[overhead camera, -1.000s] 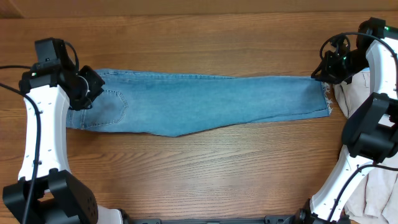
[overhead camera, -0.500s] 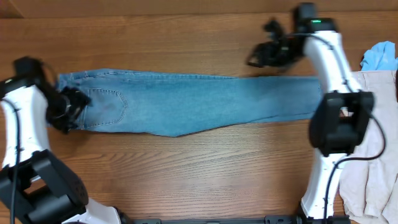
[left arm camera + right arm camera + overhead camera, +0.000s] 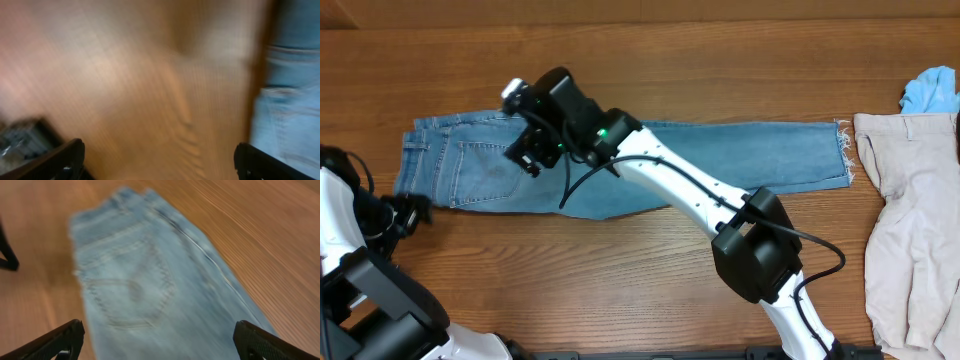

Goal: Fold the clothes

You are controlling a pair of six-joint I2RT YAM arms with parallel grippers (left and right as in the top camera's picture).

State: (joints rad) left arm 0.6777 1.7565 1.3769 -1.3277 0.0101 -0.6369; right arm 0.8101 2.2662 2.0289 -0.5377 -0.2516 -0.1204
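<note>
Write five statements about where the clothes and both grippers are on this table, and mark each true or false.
1. The jeans lie stretched lengthwise across the table. True.
2. The right gripper is over the frayed hems. False: it is over the waist end, by the back pocket.
3. The left gripper is clamped on the denim. False: it is open, over bare wood beside the waistband.
4. The cream trousers lie beyond the jeans' hem end. True.
5. The right gripper holds cloth. False: its jaws stand wide with nothing between them.
</note>
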